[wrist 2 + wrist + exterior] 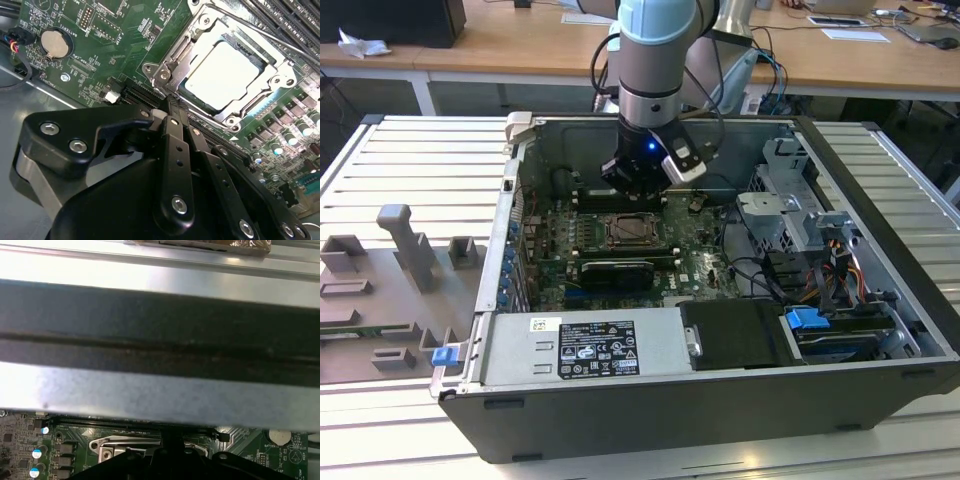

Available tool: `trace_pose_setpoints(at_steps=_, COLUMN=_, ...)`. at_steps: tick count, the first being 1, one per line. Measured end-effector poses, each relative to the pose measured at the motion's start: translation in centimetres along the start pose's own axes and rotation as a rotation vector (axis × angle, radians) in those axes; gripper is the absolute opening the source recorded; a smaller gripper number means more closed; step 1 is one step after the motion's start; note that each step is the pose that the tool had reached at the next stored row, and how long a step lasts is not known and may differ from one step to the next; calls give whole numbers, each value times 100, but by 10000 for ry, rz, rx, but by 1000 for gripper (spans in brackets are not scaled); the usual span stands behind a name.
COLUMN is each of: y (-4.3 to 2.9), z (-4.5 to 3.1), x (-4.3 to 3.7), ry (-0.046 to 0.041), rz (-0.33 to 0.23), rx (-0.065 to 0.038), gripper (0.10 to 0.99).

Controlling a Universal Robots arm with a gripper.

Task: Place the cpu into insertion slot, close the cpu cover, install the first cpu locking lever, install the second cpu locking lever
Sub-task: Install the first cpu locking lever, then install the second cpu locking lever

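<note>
Here the cpu (227, 75) already lies seated in the insertion slot (172, 62), with the cpu cover (280, 75) apparently down around it, so I judge the lever work is in hand. The gripper (172, 102), fingers pressed together and grasping nothing, has its tip just beside the socket's edge. Room is tight: the case wall (160, 325) runs close alongside
</note>
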State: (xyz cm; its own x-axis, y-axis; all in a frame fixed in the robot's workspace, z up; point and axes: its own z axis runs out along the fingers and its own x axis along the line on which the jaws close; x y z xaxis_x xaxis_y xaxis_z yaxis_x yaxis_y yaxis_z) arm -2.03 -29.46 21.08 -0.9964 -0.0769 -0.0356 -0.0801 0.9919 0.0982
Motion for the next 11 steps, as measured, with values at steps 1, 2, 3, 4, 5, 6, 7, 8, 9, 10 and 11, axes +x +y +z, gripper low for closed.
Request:
trace_pose_setpoints(at_steps=1, y=-7, z=-1, x=1, ry=0, rz=1, rx=0, gripper=106)
trace_pose_setpoints(at_steps=2, y=-10, z=-1, x=1, ry=-1, rz=1, rx=-1, gripper=106)
trace_pose_setpoints(at_steps=3, y=-12, z=0, x=1, ry=-2, rz=2, rx=-1, gripper=106)
trace_pose_setpoints(at_steps=4, y=-15, z=-1, x=1, ry=-1, rz=1, rx=-1, gripper=106)
trace_pose_setpoints(at_steps=5, y=-18, z=-2, x=2, ry=0, rz=1, rx=0, gripper=106)
trace_pose_setpoints(at_steps=6, y=-20, z=-2, x=2, ry=0, rz=1, rx=0, gripper=106)
trace_pose_setpoints(at_steps=7, y=-23, z=-2, x=2, ry=-1, rz=1, rx=0, gripper=106)
trace_pose_setpoints(at_steps=8, y=-25, z=-3, x=2, ry=1, rz=0, rx=1, gripper=106)
trace_pose_setpoints(at_steps=9, y=-32, z=-3, x=3, ry=0, rz=1, rx=1, gripper=106)
trace_pose_setpoints(at_steps=10, y=-42, z=-4, x=3, ry=0, rz=0, rx=0, gripper=106)
trace_pose_setpoints(at_steps=11, y=-52, z=-5, x=4, ry=0, rz=1, rx=0, gripper=106)
